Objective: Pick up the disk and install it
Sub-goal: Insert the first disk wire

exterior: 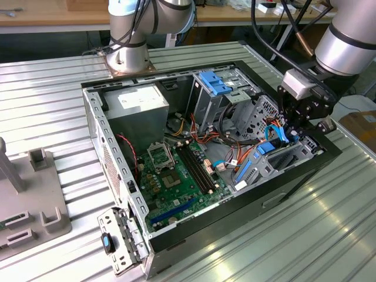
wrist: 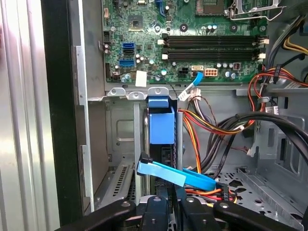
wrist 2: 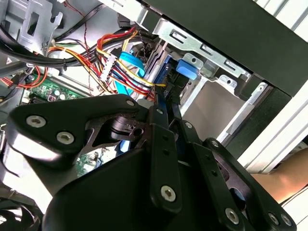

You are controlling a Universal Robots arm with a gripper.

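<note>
We find the claw [exterior: 296,132] pinching the disk [exterior: 267,147], which stands on edge in the drive bay [exterior: 289,160] at 3 o'clock in the case [exterior: 194,232], exterior view, long axis running from the claw toward 8 o'clock

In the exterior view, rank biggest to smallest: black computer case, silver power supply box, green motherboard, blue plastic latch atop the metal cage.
Black computer case, largest.
Green motherboard, then silver power supply box.
Blue plastic latch, smallest.
</note>
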